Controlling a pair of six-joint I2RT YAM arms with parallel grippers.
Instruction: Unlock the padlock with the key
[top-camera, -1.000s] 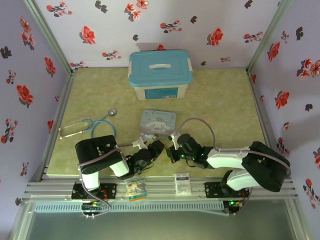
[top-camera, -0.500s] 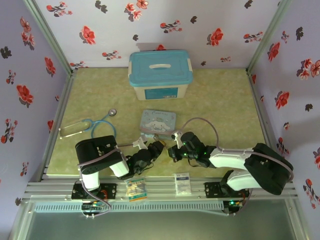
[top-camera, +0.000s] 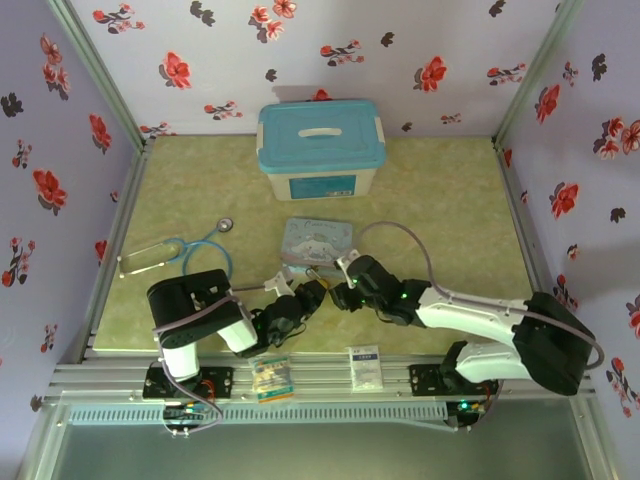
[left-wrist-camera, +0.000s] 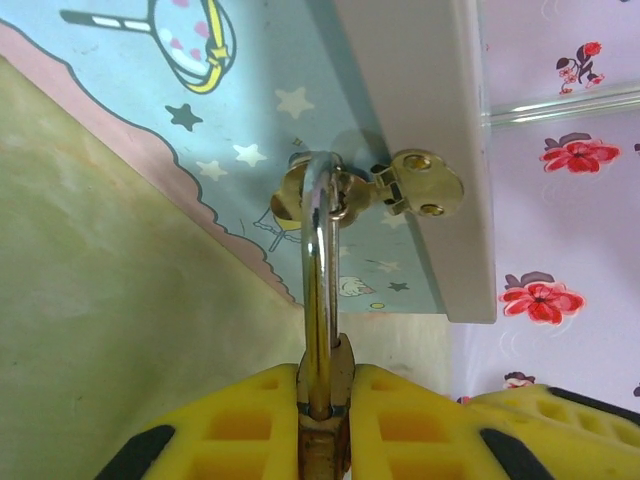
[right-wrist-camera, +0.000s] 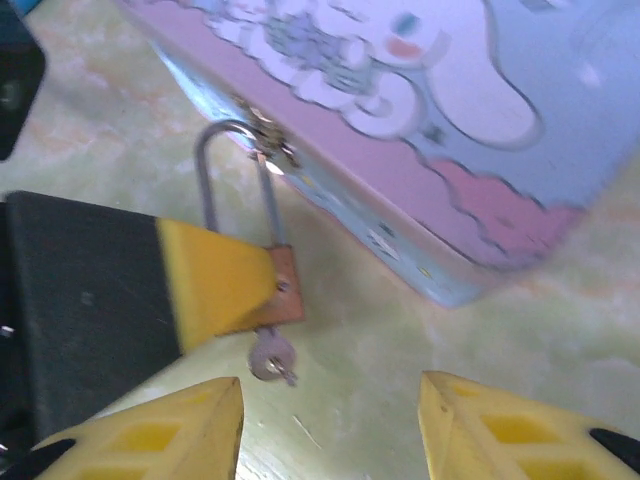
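Since the earlier frame the right end effector (right-wrist-camera: 330, 428) has let go and stands open near the key (right-wrist-camera: 271, 357), left in the padlock (right-wrist-camera: 286, 290) at centre-left. Left end effector (left-wrist-camera: 322, 392) grips the padlock, its shackle through the tin's (right-wrist-camera: 480, 130) hasp (left-wrist-camera: 415, 185). Turning likely remains, with tin and counter (right-wrist-camera: 560, 330) crowding the key.

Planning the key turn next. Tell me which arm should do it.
Right. The right gripper is open and faces the key, which sticks out of the padlock. The left gripper is shut on the padlock, steadying it.
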